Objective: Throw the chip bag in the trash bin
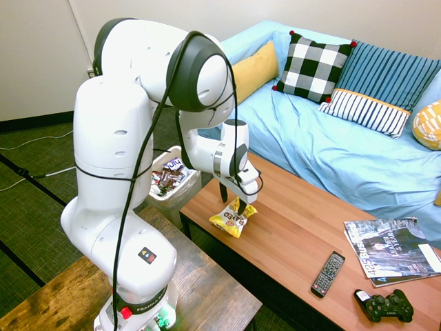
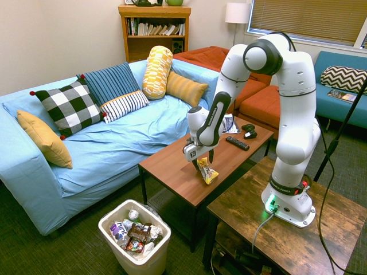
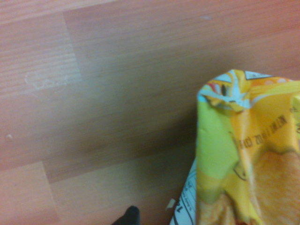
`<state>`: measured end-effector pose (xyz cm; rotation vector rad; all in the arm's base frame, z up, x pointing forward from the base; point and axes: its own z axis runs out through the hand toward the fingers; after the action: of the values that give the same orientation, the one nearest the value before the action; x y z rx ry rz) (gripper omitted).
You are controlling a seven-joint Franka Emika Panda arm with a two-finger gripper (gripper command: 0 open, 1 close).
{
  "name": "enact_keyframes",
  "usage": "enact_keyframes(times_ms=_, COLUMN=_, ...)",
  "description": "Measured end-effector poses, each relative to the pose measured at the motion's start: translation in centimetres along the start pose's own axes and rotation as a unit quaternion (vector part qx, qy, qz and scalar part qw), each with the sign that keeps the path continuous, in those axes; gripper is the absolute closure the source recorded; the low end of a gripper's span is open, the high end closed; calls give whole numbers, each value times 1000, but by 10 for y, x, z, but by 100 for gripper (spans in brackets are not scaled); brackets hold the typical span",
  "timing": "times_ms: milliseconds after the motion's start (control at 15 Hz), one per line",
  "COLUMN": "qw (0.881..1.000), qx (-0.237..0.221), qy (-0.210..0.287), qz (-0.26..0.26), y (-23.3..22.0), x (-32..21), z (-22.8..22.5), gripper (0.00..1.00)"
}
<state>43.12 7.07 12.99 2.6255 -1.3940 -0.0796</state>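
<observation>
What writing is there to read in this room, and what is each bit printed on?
"BAKED", upside down, on the chip bag.
"FRANKA", on the arm's base.
Large white letters on the magazine: only partly legible.
An upside-down net weight on the bag in the wrist view: only partly legible.
Wrappers in the trash bin: too small.

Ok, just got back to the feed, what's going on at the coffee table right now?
The white arm has its gripper pointing straight down over the chip bag, which lies near the end of the wooden coffee table. The jaws are open around the bag's top, and no grip is made yet. The trash bin sits on the floor beside that end of the table, already holding wrappers.
</observation>
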Motion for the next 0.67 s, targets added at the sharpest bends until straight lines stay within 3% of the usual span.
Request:
enact_keyframes(times_ms=67, qw=1000, qx=-3, qy=-1, qz=4, y=-3, x=0, z=7, gripper=0)
enact_keyframes(times_ms=133, qw=1000, qx=-8, qy=1, qz=10, y=-5, x=1, z=13, gripper=100)
enact_keyframes(times_ms=667, qw=999, qx=-10, qy=-7, qz=44, y=-5, x=17, z=33, gripper=100)
